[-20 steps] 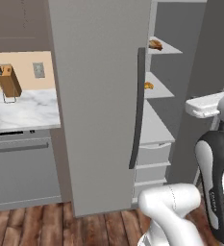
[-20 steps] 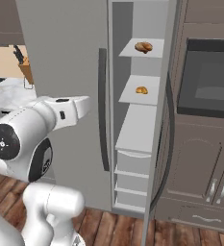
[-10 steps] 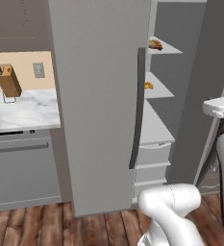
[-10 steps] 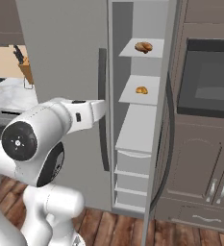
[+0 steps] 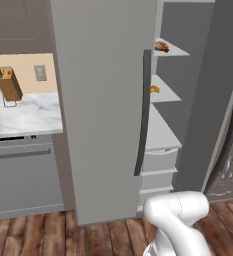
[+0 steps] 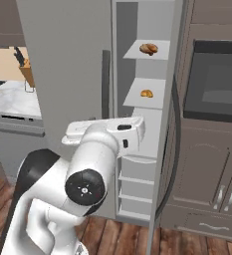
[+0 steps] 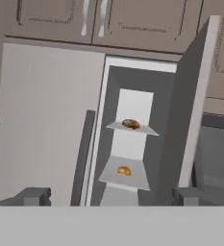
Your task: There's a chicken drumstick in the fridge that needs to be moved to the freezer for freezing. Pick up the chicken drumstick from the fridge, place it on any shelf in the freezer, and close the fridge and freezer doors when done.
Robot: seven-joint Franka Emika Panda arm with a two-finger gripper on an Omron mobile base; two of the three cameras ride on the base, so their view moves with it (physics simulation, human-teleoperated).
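Note:
The fridge's right door (image 5: 213, 100) (image 6: 170, 124) stands open. On the top shelf lies a brown, elongated chicken drumstick (image 5: 161, 46) (image 6: 148, 48) (image 7: 130, 124). A smaller orange food item (image 5: 154, 89) (image 6: 147, 93) (image 7: 124, 170) sits on the shelf below. The wide grey left door (image 5: 103, 100) (image 6: 67, 60) (image 7: 46, 120) is closed, with a dark handle (image 5: 143, 110). My gripper (image 7: 112, 197) is open and holds nothing. It faces the shelves from well back. The white arm (image 6: 102, 149) reaches forward in front of the fridge.
A knife block (image 5: 9, 85) (image 6: 25, 69) stands on the marble counter (image 5: 23, 115) to the left, above a dishwasher (image 5: 23, 180). A wall oven (image 6: 217, 84) and grey cabinets (image 6: 207, 169) lie to the right of the open door. Drawers (image 5: 158, 160) fill the lower fridge.
The arm has swung to the right, in front of the fridge opening: its upper part has left the left base view and looms larger in the right base view. The food and doors have not moved.

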